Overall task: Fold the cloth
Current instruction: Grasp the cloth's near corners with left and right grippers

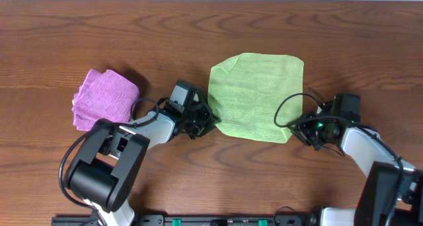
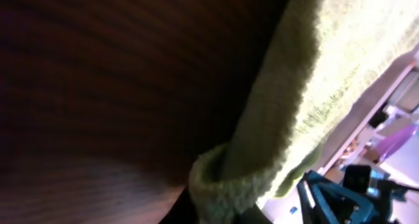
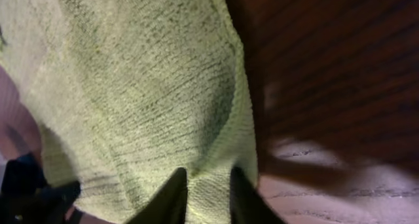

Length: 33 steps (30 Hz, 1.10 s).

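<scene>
**Both arms at the near corners of the green cloth**

The right jaws are nearly closed, and the green cloth (image 3: 144, 86) lies under the two dark fingers (image 3: 171, 199) at its near right corner. The left jaws sit at the near left corner, where the cloth's edge curls into a small roll. The fingers hardly show in the left wrist view, so I cannot tell whether they grip it. Seen from overhead, the green cloth (image 1: 254, 94) lies spread near the middle of the wooden worktop (image 1: 66, 41). A folded pink cloth (image 1: 106, 99) rests well apart, on the left.
</scene>
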Motion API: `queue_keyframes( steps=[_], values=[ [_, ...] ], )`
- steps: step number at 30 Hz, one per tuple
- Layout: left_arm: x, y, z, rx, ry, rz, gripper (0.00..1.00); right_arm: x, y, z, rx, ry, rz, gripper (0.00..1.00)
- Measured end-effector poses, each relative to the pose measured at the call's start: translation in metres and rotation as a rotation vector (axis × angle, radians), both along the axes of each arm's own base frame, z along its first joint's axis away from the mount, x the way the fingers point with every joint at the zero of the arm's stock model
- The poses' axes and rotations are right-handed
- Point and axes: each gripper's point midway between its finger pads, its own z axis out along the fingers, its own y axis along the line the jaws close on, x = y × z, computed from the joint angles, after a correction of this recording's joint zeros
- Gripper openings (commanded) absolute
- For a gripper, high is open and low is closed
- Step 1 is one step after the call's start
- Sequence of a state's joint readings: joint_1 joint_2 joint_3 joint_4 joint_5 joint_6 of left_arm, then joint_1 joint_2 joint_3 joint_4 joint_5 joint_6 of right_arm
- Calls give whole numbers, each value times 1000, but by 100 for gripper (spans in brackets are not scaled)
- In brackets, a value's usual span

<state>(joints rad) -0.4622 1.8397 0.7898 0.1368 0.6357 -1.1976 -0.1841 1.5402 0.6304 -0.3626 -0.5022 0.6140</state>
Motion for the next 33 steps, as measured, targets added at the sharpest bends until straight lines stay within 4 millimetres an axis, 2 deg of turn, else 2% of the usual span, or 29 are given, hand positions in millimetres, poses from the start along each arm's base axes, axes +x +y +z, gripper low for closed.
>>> queue_keyframes(
  steps=[2, 3, 13, 14, 16, 18, 19, 24, 29, 33],
  values=[
    [0, 1, -1, 6, -2, -2, 6, 0, -1, -1, -7, 2, -6, 2],
    [0, 1, -1, 7, -7, -6, 6, 0, -2, -1, -9, 2, -6, 1],
    [-2, -1, 0, 1, -43, -62, 6, 0, -3, -1, -17, 5, -11, 2],
    [-3, -1, 1, -1, -46, -69, 6, 0, -3, -1, -16, 5, -11, 9],
    [-2, 0, 2, -8, -49, -77, 6, 0, -1, -1, -5, 5, -8, 33],
    [0, 3, 2, -15, -49, -73, 6, -4, 3, 0, 16, 13, 10, 49],
    [1, 4, 3, -16, -49, -70, 6, -7, 5, 0, 25, 27, 10, 52],
    [1, 5, 4, -24, -55, -80, 6, -21, 14, 3, 68, 67, 56, 61],
    [0, 4, 4, -28, -56, -87, 6, -41, 17, 3, 81, 159, 79, 63],
    [-1, 4, 4, -31, -54, -90, 6, -59, 6, 5, -1, 262, 101, 64]
  ],
)
